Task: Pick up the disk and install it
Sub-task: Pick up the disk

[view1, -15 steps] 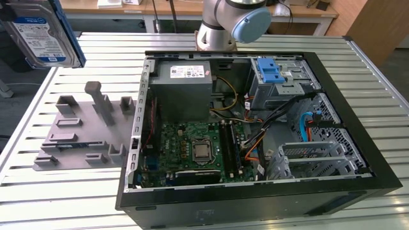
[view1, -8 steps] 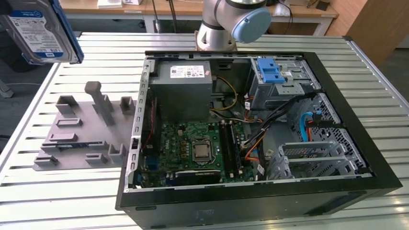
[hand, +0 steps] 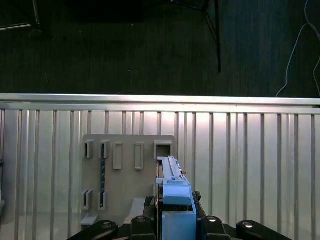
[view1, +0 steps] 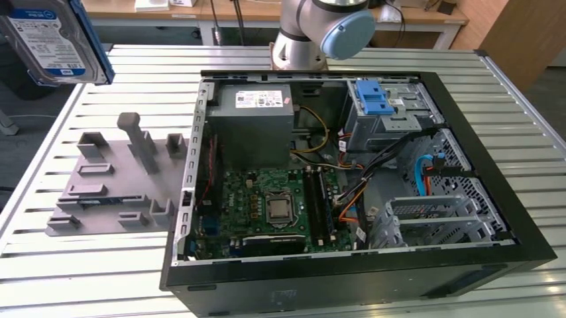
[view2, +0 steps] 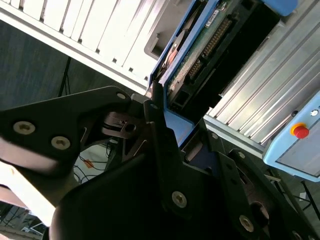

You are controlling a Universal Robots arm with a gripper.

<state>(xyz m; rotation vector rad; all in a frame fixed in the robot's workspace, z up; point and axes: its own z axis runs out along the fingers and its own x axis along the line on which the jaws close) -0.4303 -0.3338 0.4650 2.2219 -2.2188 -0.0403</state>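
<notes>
- Disk [view1: 53, 40]: the task item. It hangs clear of the table [view1: 53, 265], above its far left corner in the exterior view, label side to that camera and a blue rail along one edge.
- Gripper [view2: 156, 117]: clamped on the disk. In the second wrist view I see its black fingers [view2: 165, 150] tight against the blue rail, with the disk's circuit-board side exposed.
- Grey slotted fixture [view1: 106, 179]: flat on the table by its left edge. In the first wrist view it lies beneath the held disk.
- Computer case [view1: 354, 278]: side panel off, taking up the table's middle and right.
- Power supply [view1: 256, 126]: grey box against the case's far wall.
- Drive cage [view1: 402, 119] with blue latch [view1: 375, 98]: in the case's far right corner, well apart from the disk, with cables [view1: 398, 152] just beside it.
- Step in hand, as I judge it: pick-up done, install not yet begun.
- Next move, as I judge it: it calls for a carry across the table to the cage, rails squared to the bay and clear of the cables.
</notes>
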